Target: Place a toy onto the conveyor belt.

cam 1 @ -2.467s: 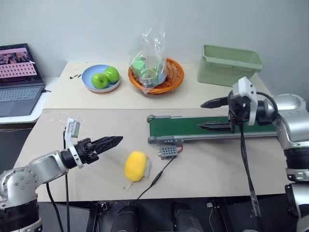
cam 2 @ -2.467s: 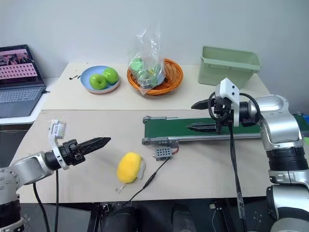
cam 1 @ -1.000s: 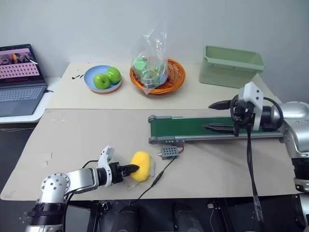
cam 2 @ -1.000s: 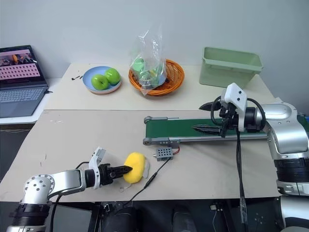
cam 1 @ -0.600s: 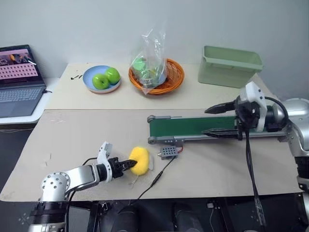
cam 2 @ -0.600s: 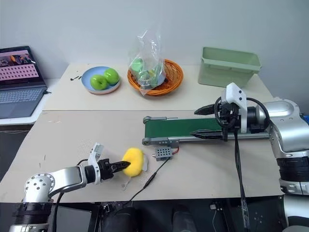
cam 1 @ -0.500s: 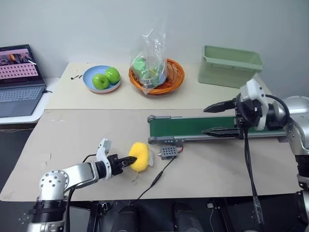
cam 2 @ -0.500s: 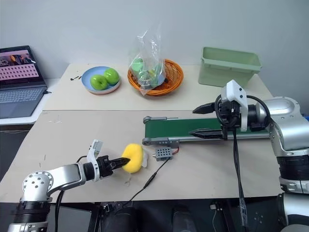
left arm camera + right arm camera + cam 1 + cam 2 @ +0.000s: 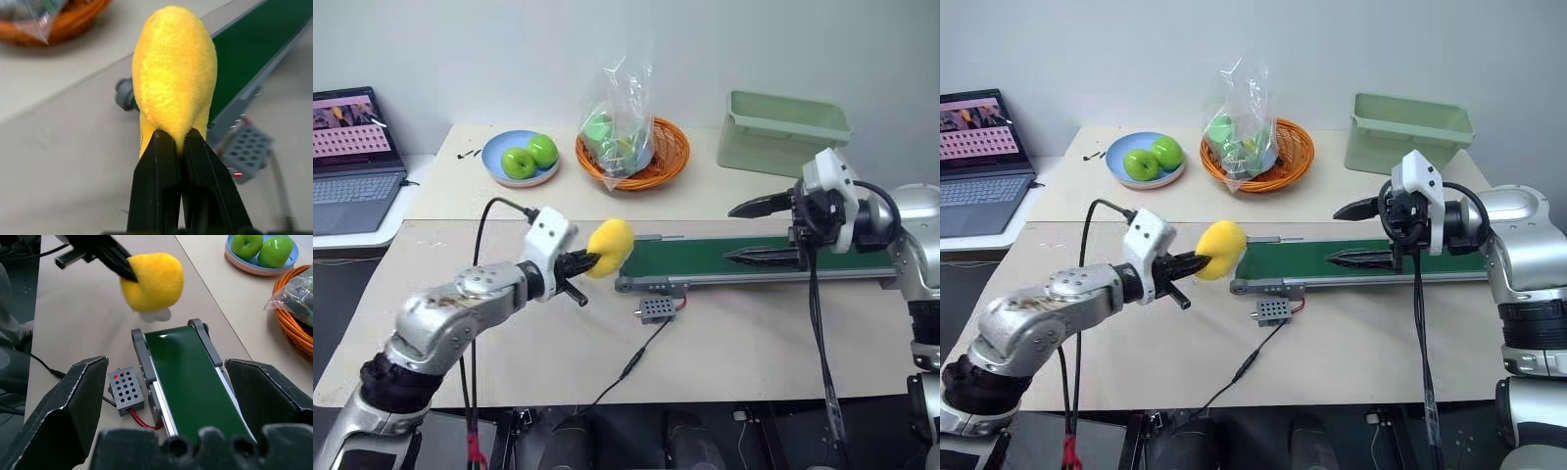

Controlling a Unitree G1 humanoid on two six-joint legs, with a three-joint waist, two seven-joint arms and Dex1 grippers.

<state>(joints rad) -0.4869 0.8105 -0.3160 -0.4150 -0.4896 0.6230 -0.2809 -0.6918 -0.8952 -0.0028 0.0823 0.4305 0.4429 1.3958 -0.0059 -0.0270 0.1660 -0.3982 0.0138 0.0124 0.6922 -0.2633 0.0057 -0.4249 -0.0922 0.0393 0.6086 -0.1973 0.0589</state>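
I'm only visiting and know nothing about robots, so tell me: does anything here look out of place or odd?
Nothing looks spilled or broken. The one unusual sight is the yellow plush toy, pinched at one end by the left gripper and held in the air just off the conveyor belt's end. The right gripper hangs open over the belt.

Laptop cropped at frame edge
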